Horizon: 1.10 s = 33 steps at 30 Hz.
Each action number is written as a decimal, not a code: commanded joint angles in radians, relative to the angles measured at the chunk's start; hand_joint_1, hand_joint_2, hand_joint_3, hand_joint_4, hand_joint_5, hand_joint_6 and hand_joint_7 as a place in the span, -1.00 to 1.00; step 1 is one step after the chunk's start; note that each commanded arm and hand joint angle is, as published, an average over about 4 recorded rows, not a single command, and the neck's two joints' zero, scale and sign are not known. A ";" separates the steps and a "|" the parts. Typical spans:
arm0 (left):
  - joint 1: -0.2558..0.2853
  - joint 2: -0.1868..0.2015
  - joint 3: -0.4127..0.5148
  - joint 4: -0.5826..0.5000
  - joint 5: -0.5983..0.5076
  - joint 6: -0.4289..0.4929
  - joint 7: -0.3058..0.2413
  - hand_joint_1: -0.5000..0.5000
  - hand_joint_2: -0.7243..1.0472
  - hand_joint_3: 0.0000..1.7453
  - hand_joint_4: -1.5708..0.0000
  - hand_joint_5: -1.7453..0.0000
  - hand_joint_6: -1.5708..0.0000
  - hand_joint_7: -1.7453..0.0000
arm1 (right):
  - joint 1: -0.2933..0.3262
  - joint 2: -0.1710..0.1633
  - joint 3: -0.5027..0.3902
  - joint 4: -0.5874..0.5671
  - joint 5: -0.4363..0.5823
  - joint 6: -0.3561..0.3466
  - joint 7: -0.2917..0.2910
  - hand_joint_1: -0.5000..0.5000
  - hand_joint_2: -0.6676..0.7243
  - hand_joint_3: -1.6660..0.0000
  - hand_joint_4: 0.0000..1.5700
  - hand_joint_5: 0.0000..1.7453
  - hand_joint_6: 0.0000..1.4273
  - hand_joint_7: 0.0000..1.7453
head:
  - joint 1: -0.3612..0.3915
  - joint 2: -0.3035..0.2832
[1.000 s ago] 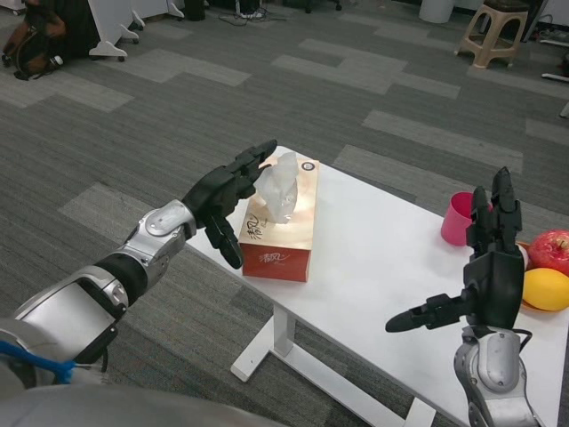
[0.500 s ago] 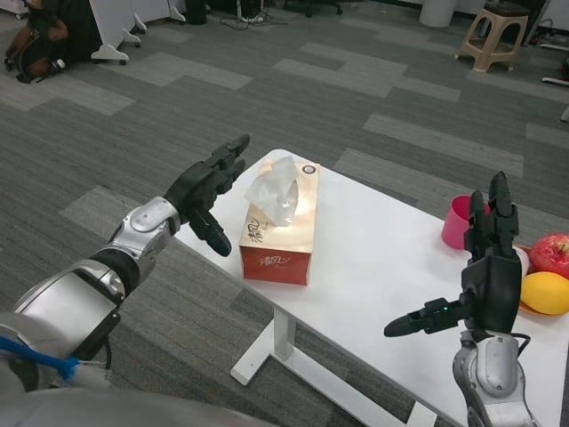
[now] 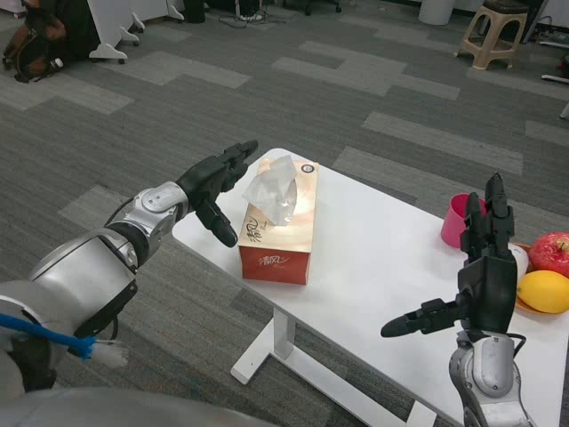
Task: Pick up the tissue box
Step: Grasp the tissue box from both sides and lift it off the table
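Note:
An orange tissue box (image 3: 283, 222) with a white tissue sticking out of its top lies on the left end of the white table (image 3: 382, 267). My left hand (image 3: 213, 185) hovers just left of the box, fingers spread, a small gap between it and the box's side. Over the table's near right part, my right hand (image 3: 476, 267) is raised with fingers pointing up and the thumb out to the left, holding nothing, well away from the box.
A pink cup (image 3: 458, 220), a red apple (image 3: 551, 253) and a yellow fruit (image 3: 546, 291) sit at the table's right end. The table's left edge runs close under my left hand. A beige stool (image 3: 495, 31) and desk legs stand far back on the carpet.
A second ago my left hand was against the box's left side; it swung out to the left and has now come partly back toward it. The right hand barely moved.

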 commanded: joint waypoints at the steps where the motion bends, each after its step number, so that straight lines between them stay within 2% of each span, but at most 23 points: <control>1: -0.029 0.027 -0.042 0.020 0.004 0.015 0.001 1.00 -0.60 -1.00 1.00 1.00 1.00 1.00 | 0.000 0.000 -0.002 0.002 0.005 0.003 -0.004 -0.92 0.64 0.90 -0.96 -1.00 -1.00 -1.00 | 0.001 0.000; 3: -0.036 0.033 -0.077 0.024 0.002 0.020 0.002 1.00 -0.60 -1.00 1.00 1.00 1.00 1.00 | 0.001 0.000 -0.001 0.002 0.005 0.003 -0.004 -0.92 0.64 0.95 -0.96 -1.00 -1.00 -1.00 | 0.001 0.000; 9: -0.050 0.035 -0.158 0.025 -0.001 0.022 0.003 1.00 -0.60 -1.00 1.00 1.00 1.00 1.00 | 0.000 0.001 0.002 0.009 0.005 0.003 -0.004 -0.96 0.64 0.93 -0.96 -1.00 -1.00 -1.00 | 0.005 0.000; 16: -0.050 0.027 -0.206 0.025 -0.021 0.023 0.003 1.00 -0.60 -1.00 1.00 1.00 1.00 1.00 | 0.000 0.005 0.004 0.010 0.005 0.003 -0.004 -0.92 0.64 1.00 -0.96 -1.00 -1.00 -1.00 | 0.007 -0.002; 21: -0.050 0.019 -0.244 0.025 -0.031 0.027 0.003 1.00 -0.60 -1.00 1.00 1.00 1.00 1.00 | 0.001 0.007 0.005 0.010 0.005 0.003 -0.002 -0.92 0.64 0.90 -0.96 -1.00 -1.00 -1.00 | 0.007 -0.003; 24: -0.050 0.014 -0.269 0.026 -0.046 0.030 0.003 1.00 -0.60 -1.00 1.00 1.00 1.00 1.00 | 0.001 0.007 0.005 0.010 0.005 0.003 -0.002 -0.92 0.64 0.98 -0.96 -1.00 -1.00 -1.00 | 0.007 -0.003; 28: -0.050 0.011 -0.290 0.027 -0.061 0.031 0.003 1.00 -0.60 -1.00 1.00 1.00 1.00 1.00 | 0.001 0.008 0.007 0.010 0.005 0.003 -0.002 -0.92 0.64 0.90 -0.96 -1.00 -1.00 -1.00 | 0.009 -0.009; 33: -0.049 0.007 -0.297 0.027 -0.061 0.031 0.003 1.00 -0.60 -1.00 1.00 1.00 1.00 1.00 | 0.001 0.008 0.007 0.010 0.005 0.003 -0.002 -0.92 0.64 0.93 -0.96 -1.00 -1.00 -1.00 | 0.008 -0.009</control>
